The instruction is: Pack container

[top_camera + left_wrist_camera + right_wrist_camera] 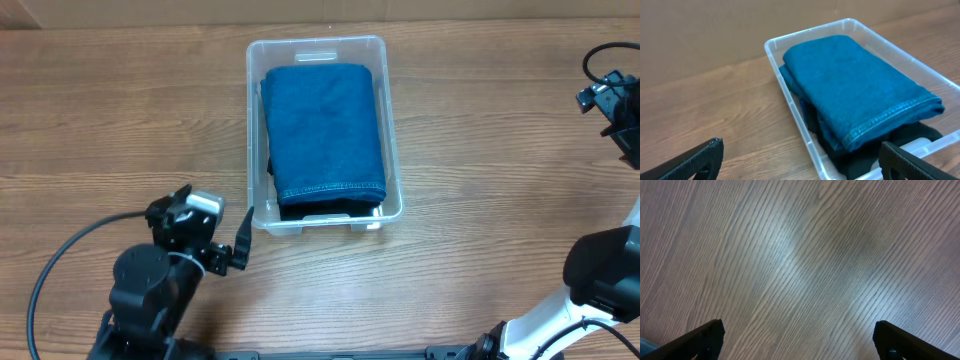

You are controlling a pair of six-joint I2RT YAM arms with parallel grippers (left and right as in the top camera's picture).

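Note:
The clear plastic container (253, 120) stands at the middle back of the wooden table. A folded blue denim cloth (325, 125) lies in it on top of a dark cloth (315, 211). In the left wrist view the container (790, 97) holds the blue cloth (860, 85) over the dark cloth (860, 162). My left gripper (243, 238) is open and empty, just off the container's near left corner; it also shows in the left wrist view (800, 162). My right gripper (797, 340) is open and empty over bare wood; in the overhead view the right arm (610, 100) is at the far right edge.
The wooden table (480, 150) lies bare around the container. The left arm's cable (60, 260) loops at the near left. The right arm's base (600, 275) stands at the near right corner.

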